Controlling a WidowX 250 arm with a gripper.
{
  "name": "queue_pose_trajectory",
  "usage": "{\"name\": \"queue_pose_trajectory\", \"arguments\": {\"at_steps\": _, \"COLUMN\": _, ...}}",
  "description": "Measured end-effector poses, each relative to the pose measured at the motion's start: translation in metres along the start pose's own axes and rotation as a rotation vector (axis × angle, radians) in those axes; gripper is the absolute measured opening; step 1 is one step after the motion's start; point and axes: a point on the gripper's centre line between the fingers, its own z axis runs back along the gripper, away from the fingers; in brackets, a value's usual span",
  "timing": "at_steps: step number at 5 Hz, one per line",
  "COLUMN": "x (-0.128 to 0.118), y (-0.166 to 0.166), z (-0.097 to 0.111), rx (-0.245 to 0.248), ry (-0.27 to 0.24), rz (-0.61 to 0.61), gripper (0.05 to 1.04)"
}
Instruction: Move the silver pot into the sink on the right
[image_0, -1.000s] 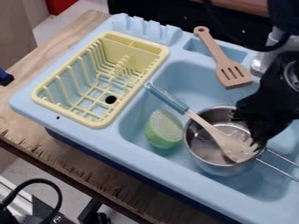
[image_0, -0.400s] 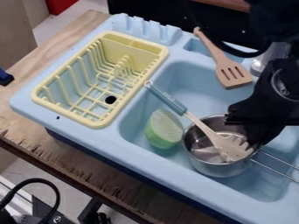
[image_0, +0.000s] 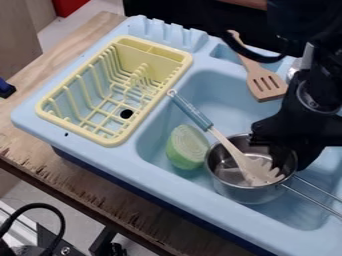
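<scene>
My hand (image_0: 283, 154) is hanging at the right rim of the silver saucepan (image_0: 246, 194) in the light-blue sink basin (image_0: 220, 95), though whether it is gripping anything I can't tell. The saucepan is holding the head of a blue-handled spaghetti server (image_0: 254, 172), whose handle is leaning out past the rim, and a halved green vegetable (image_0: 186, 147) is sharing the basin, standing just left of the saucepan.
</scene>
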Motion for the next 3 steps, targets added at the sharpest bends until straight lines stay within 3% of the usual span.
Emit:
{"name": "queue_pose_trajectory", "arguments": {"at_steps": 1, "x": 0.001, "y": 0.000, "z": 0.004, "rx": -0.024, "ry": 0.024, "rz": -0.008, "gripper": 0.763}}
{"name": "queue_pose_trajectory", "arguments": {"at_steps": 2, "x": 0.001, "y": 0.000, "z": 0.016, "rx": -0.060, "ry": 0.028, "rz": -0.007, "gripper": 0.989}}
{"name": "queue_pose_trajectory", "arguments": {"at_steps": 3, "x": 0.001, "y": 0.004, "z": 0.021, "rx": -0.059, "ry": 0.046, "rz": -0.010, "gripper": 0.999}}
